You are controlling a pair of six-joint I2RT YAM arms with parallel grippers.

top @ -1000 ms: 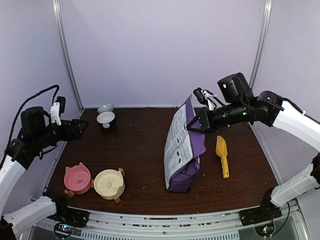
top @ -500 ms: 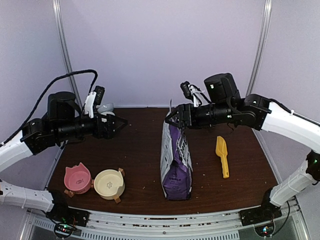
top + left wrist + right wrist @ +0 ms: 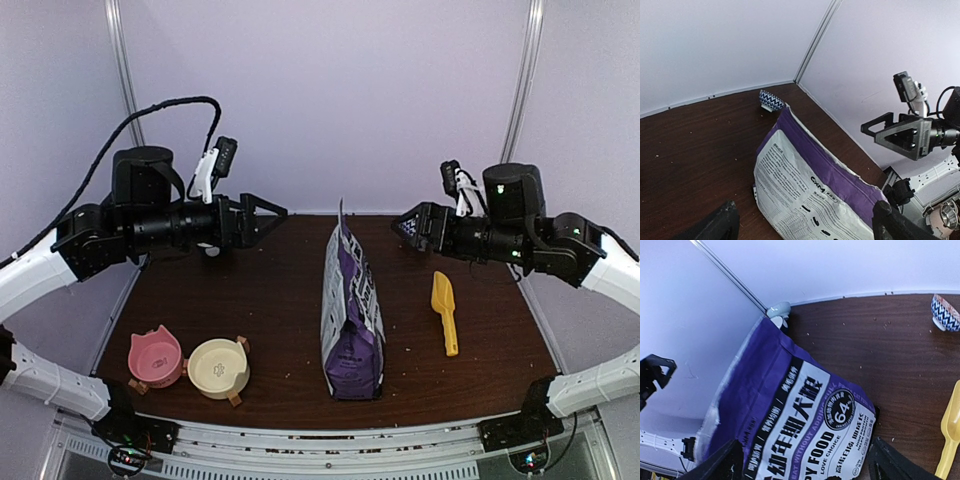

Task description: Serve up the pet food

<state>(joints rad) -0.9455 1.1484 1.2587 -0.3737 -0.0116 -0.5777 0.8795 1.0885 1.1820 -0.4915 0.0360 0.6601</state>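
Note:
The pet food itself is hidden; no kibble shows. A purple-and-white printed bag (image 3: 350, 310) stands upright mid-table, free of both grippers. My left gripper (image 3: 272, 212) hovers open up and to the left of the bag's top edge, pointing at it. In the left wrist view the bag (image 3: 805, 185) sits between and beyond the spread left gripper (image 3: 802, 220) fingers. My right gripper (image 3: 406, 226) hangs open to the right of the bag top, a short gap away. The right wrist view shows the bag's front (image 3: 810, 415) past the wide-spread right gripper (image 3: 807, 460).
A yellow scoop (image 3: 444, 312) lies right of the bag. A pink bowl (image 3: 155, 357) and a cream bowl (image 3: 219, 367) sit at the front left. A blue patterned bowl (image 3: 771, 100) stands near the back corner, and a grey bowl (image 3: 778, 310) by the back wall.
My right gripper opened, let go of the bag's top and drew back to the right. The bag went from tilted to upright. My left arm swung in toward the bag.

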